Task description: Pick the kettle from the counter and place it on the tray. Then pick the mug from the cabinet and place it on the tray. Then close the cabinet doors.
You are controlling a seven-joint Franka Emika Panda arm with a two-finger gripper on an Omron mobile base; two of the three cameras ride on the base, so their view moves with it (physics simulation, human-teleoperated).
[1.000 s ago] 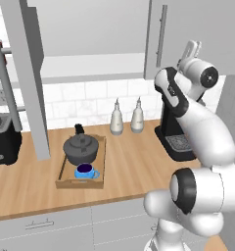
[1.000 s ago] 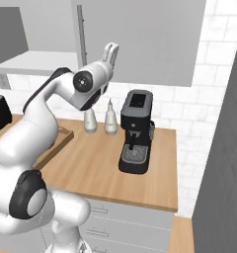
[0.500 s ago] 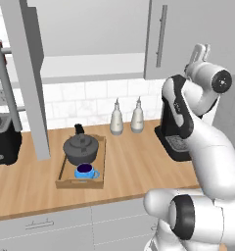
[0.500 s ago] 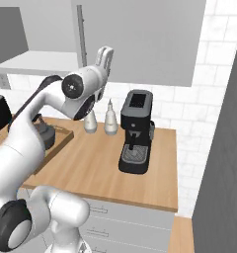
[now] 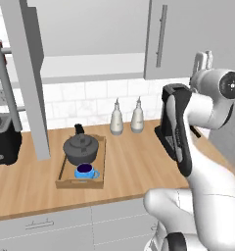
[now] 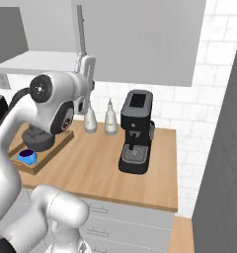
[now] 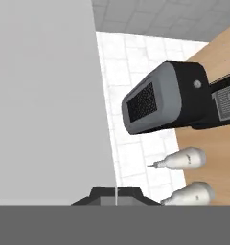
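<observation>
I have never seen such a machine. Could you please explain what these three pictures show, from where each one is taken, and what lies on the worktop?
This is a simulated kitchen. The white shape is a robot arm on a base that can drive. Two pictures come from cameras on that base, behind the arm to its left and right. The third comes from a camera on the hand and looks along its end effector, the two-finger grasping part. It is raised next to a grey cabinet door, is shut and holds nothing. On the wooden counter lies a tray that carries a dark kettle and a blue mug. Further along stand two bottles and a black coffee machine.
</observation>
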